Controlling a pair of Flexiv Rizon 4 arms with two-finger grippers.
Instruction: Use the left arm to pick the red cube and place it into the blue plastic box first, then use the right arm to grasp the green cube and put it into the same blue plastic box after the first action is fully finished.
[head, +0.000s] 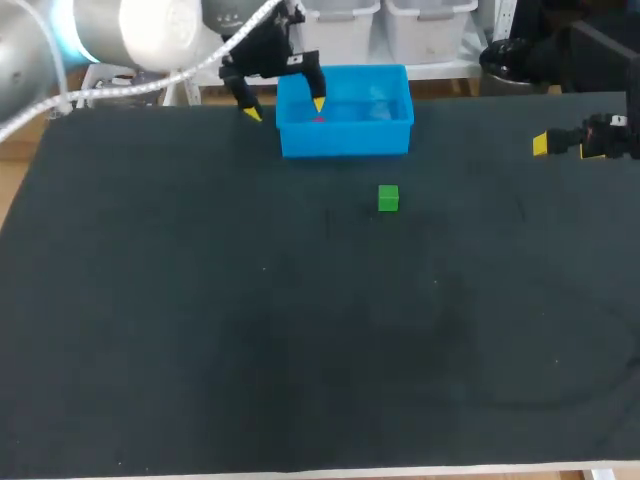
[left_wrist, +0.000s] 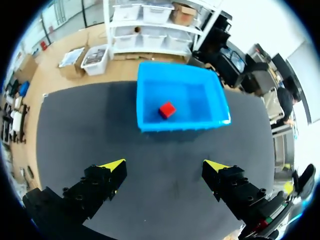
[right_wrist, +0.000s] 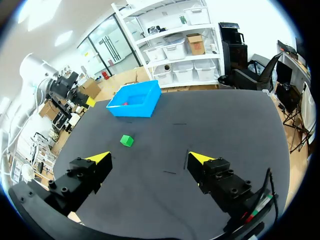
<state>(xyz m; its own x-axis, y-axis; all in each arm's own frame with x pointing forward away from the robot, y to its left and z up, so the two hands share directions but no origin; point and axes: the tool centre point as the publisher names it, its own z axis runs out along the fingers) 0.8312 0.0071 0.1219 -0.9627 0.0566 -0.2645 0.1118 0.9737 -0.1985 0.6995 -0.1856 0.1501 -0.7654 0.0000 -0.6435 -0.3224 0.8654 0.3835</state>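
Inside the blue box (left_wrist: 180, 123) sits the red cube (left_wrist: 167, 110); left end effector (left_wrist: 166, 165) and right end effector (right_wrist: 150, 158) gape.

This looks like a robotics lab, set up as a test bench. One broad worktop (head: 200, 330) is covered edge to edge with a dark mat. Over it hang the left hand (left_wrist: 165, 167) and the right hand (right_wrist: 150, 159), both with yellow-tipped fingers. Plain props lie on it: a blue box (left_wrist: 180, 125) holding a red cube (left_wrist: 167, 109) ahead of the left hand, and a green cube (right_wrist: 127, 140) ahead of the right hand.
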